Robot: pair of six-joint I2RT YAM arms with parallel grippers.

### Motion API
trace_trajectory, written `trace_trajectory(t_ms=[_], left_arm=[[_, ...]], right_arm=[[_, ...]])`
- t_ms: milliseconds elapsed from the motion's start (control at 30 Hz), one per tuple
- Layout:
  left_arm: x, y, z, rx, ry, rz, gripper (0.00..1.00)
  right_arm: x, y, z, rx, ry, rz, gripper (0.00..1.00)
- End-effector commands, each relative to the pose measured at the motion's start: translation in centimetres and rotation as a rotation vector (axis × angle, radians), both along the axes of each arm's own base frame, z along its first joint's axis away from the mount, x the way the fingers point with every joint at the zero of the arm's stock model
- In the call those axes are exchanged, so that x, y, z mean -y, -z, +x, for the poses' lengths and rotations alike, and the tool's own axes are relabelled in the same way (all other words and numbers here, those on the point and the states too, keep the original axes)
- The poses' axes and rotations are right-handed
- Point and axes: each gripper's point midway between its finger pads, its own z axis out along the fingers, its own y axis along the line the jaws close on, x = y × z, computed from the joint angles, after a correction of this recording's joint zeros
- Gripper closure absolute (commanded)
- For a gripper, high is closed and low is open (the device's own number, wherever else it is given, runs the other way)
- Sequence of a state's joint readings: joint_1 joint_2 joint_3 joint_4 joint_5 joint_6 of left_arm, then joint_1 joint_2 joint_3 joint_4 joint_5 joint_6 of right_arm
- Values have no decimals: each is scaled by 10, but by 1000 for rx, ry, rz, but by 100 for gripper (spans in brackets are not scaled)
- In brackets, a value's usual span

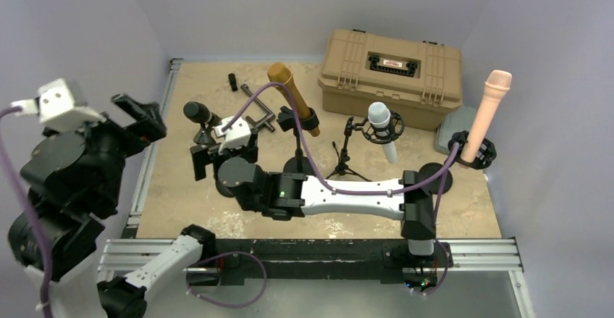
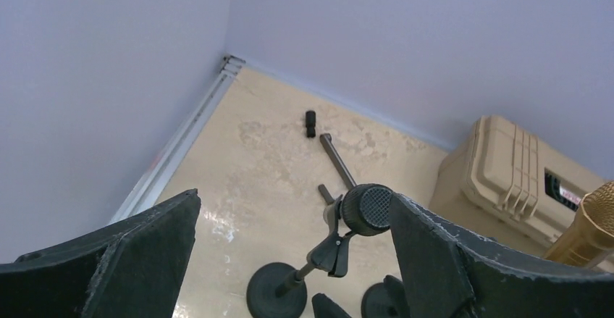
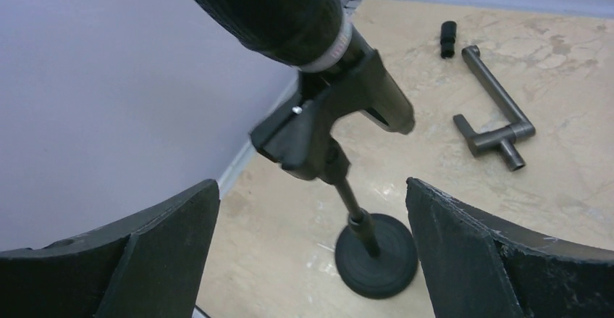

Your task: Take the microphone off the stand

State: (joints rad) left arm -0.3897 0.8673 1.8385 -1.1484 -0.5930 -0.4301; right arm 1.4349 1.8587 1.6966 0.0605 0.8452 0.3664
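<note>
Bench (image 1: 217,209), sandy surface, grey walls on three sides.

Black microphone (image 3: 268,6): seated in the clip (image 3: 311,130) of its stand (image 3: 376,256), at the left side of the bench, near the left wall. Long axis tilted, not upright. The mesh head is high and points toward the far-left corner; the tail slopes down and to the right and sticks out past the clip. The round stand base sits flat on the bench.

Right gripper (image 3: 311,187): reached across from the right, just on the near side of that stand. Jaws spread wide. In the wrist view the clip and stand rod show in the gap between the two fingers, with neither finger touching them. Nothing held.

Left gripper (image 2: 293,201): raised at the left edge, above and well apart from the stand. Jaws spread, holding nothing. Its camera looks down on the mesh head almost end-on.

Also on the bench:
- gold microphone (image 1: 289,93), tilted on a centre stand
- white microphone (image 1: 380,119) on a small tripod
- pale pink microphone (image 1: 489,111), near upright at the right
- tan case (image 1: 391,72) at the far right
- loose grey metal bar (image 3: 499,108) and small black cylinder (image 3: 448,38), both lying flat beyond the black microphone
</note>
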Motion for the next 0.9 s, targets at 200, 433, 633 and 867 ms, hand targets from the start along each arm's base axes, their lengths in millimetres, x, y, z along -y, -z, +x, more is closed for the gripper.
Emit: trace_trajectory(t_ms=[200,433,633,867], left_arm=[[-37,-16,-47,137,-80,30,0],[-40,-7,-55,136,-74,37,0],[-37,-4,-58,148,-49,31,1],[-34,1,-59,148,-28,23,2]], right_arm=[[-16,-21,15,10,236,37,3],[-17,-17,27,89,330,-41,9],[-16,-16,39,154,380,-91,19],[-13,-15,53,169,373,-108,27]])
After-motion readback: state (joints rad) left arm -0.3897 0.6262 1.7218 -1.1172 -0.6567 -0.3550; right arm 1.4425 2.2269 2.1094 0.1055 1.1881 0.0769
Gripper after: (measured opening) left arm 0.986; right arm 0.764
